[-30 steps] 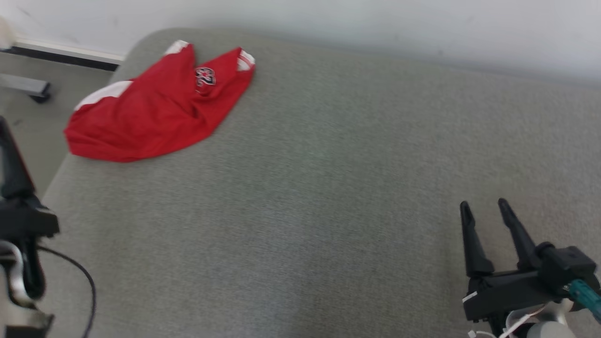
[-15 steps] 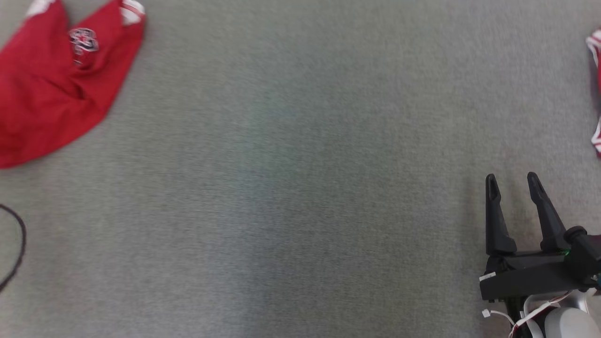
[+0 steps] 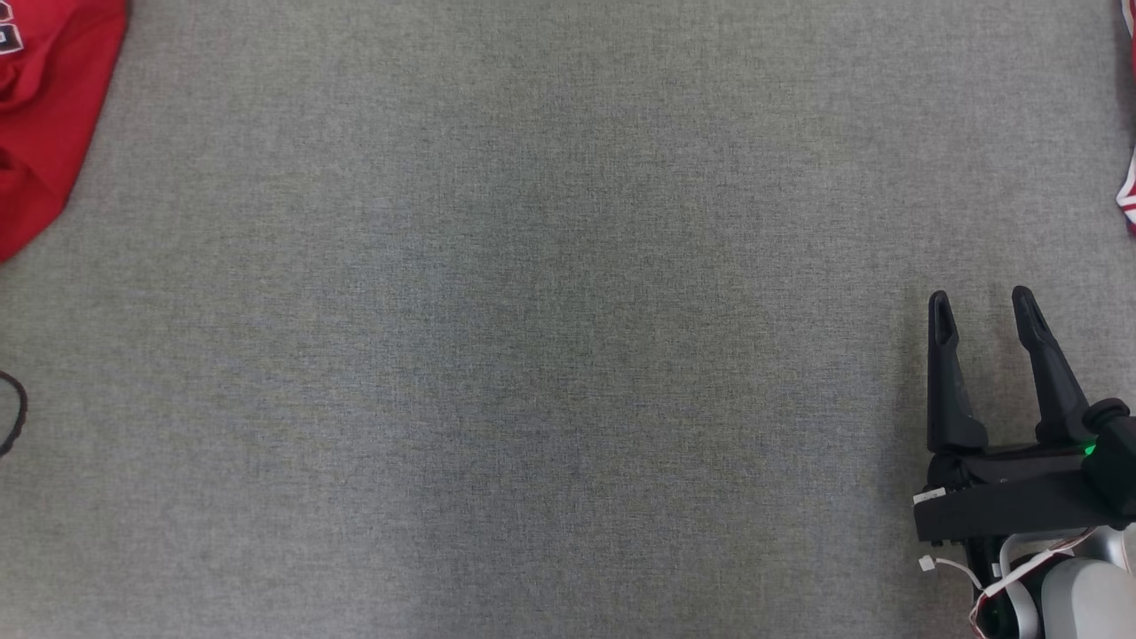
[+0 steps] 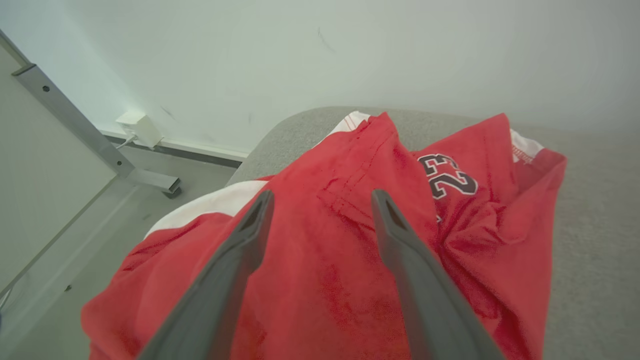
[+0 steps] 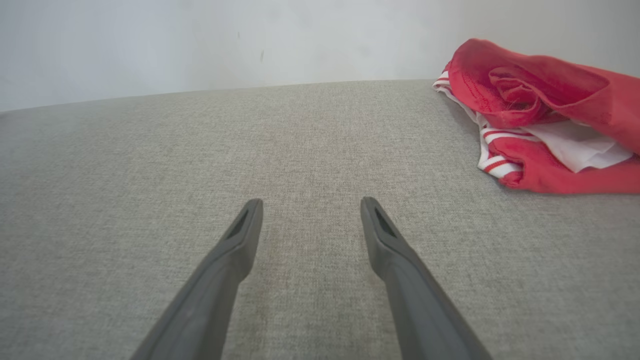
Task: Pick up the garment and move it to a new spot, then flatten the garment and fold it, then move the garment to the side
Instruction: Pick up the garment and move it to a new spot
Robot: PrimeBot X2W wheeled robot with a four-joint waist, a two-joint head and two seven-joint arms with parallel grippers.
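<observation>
Dark fingers of the left gripper (image 4: 323, 192) stand well apart with nothing between them, pointing forward over a red garment (image 4: 325, 280). Whether the tips touch the cloth cannot be told from the left wrist view. That garment lies in loose folds at the rounded corner of a grey fabric surface (image 4: 590, 210), with a black-and-white number 23 printed on the part to the right of the fingers and white panels along its far edges. Past the corner are a bare floor (image 4: 75, 225), a slanting metal frame bar (image 4: 75, 125), a small white box (image 4: 137, 127) at the foot of the pale wall (image 4: 350, 50) and a dark strip along the wall's base.

In the head view the right gripper (image 3: 980, 295) sits at the lower right, its fingers likewise spread and empty, a small green light (image 3: 1088, 451) glowing on its dark body. It hangs over bare grey fabric (image 3: 532, 311), well apart from both pieces of clothing. The numbered garment (image 3: 44, 106) shows at the upper left edge, and a black cable loop (image 3: 13, 417) curls in at the left edge below it.

A second, crumpled red-and-white bundle (image 3: 1129, 191) peeks in at the right edge. The right wrist view shows that gripper (image 5: 311, 200) open above the surface (image 5: 150, 150), with the bundle (image 5: 545, 90) heaped near the wall, off to the right of the fingers.
</observation>
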